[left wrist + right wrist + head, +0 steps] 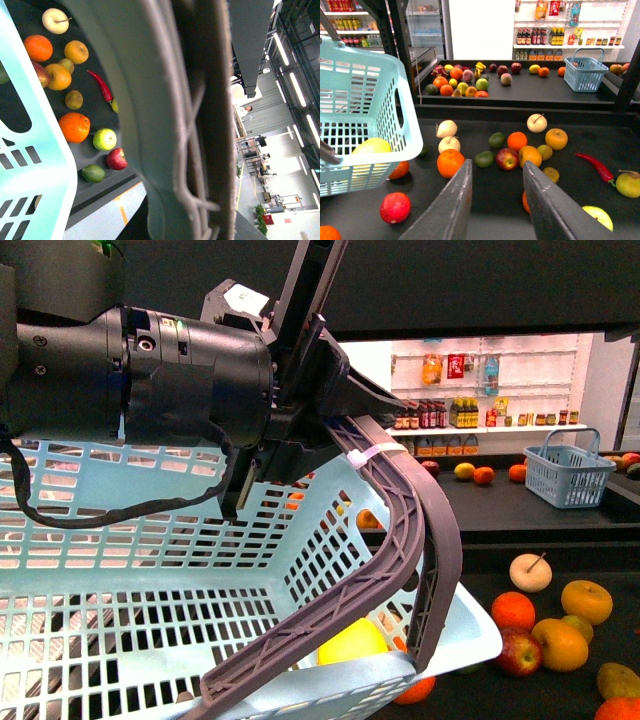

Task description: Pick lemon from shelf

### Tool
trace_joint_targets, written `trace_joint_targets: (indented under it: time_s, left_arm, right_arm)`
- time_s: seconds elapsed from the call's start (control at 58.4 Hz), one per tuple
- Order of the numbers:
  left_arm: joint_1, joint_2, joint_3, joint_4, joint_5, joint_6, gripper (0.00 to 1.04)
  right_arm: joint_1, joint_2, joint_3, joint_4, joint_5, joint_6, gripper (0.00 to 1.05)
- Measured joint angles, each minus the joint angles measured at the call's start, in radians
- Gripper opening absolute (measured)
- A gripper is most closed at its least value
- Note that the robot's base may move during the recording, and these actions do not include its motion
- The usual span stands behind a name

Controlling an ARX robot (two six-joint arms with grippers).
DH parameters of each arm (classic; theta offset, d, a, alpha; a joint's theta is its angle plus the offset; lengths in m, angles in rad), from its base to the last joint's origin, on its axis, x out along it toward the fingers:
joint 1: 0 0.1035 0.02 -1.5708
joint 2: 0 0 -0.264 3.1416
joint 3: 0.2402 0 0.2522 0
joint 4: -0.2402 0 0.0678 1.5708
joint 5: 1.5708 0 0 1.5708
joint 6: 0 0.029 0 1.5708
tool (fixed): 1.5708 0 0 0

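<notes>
**A:** Hanging from the left gripper, what is that?

**B:** A pale blue slotted plastic basket. The left gripper is clamping the basket's grey ribbed plastic handle near its top bend. In the left wrist view that handle is filling most of the picture.

**A:** And the bright yellow, smooth oval lemon, where is it lying?

**B:** It is sitting inside the basket, down in the low corner. In the front view it is showing just below the handle, behind the basket's rim. In the right wrist view it is showing through the open top.

**A:** Is the right gripper holding anything?

**B:** No. The right gripper is hovering with its two dark fingers spread apart and nothing between them. It is hanging over the flat dark lower tray of the black metal tiered shelf.

**A:** What is lying on that tray?

**B:** Loose fruit is lying scattered across it. A round orange is resting just beyond one finger. A red apple is lying just beside a green lime. A long red chilli pepper is lying well apart from them, out on the open tray.

**A:** And further back?

**B:** A small blue plastic basket is standing on the shelf's upper tier, with more fruit lying near it.
</notes>
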Motion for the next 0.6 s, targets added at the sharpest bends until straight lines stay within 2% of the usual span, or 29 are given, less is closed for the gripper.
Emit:
trace_joint_targets:
  time_s: [0.034,0.068,0.103,0.154,0.599]
  left_arm:
    - [0.000,0.000,0.000,0.000,-0.002,0.002,0.08]
    - [0.000,0.000,0.000,0.000,-0.003,0.006,0.08]
    - [0.000,0.000,0.000,0.000,-0.003,0.005,0.08]
    - [0.000,0.000,0.000,0.000,-0.005,0.005,0.08]
    - [0.000,0.000,0.000,0.000,-0.003,0.005,0.08]
  right_arm:
    - [0.019,-0.008,-0.007,-0.001,0.026,0.000,0.20]
    - [0.087,-0.022,-0.018,-0.002,0.119,0.000,0.11]
    - [0.140,-0.031,-0.027,-0.002,0.148,0.000,0.03]
    - [0.164,-0.041,-0.039,-0.001,0.153,-0.004,0.03]
    - [0.169,-0.079,-0.087,0.007,0.161,-0.004,0.03]
